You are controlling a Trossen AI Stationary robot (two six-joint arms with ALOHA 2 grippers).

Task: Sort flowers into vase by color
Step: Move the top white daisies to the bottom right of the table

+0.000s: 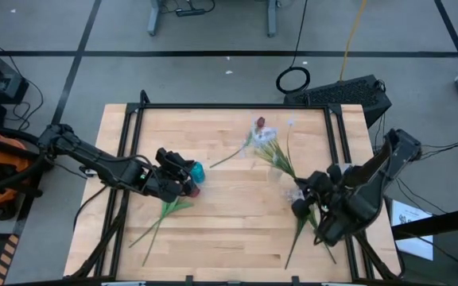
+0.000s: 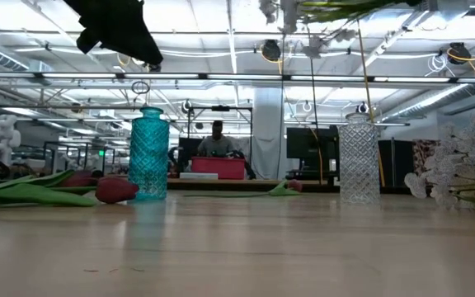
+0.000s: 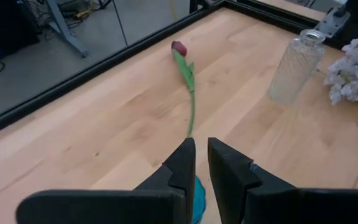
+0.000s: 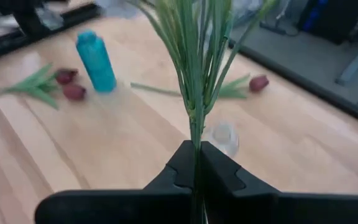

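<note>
My right gripper is shut on a spray of green stems and hangs over the clear glass vase. The spray's pale blossoms point toward the far left. My left gripper, its fingers only a narrow gap apart, hovers right above the teal vase and holds nothing. Two red tulips lie by the teal vase, stems toward the near edge. A third red tulip lies flat near the far edge. More white blossoms rest on the table right of the clear vase. My right gripper pinches the bundle of green stems between its two fingers. The stems run on forward past the fingertips and fan out above them. The spray is lifted clear of the table, above the clear vase.
Black rails frame the wooden table at its far edge and sides. The middle and near parts of the board are partly covered by tulip stems. A person sits far behind the table in the room.
</note>
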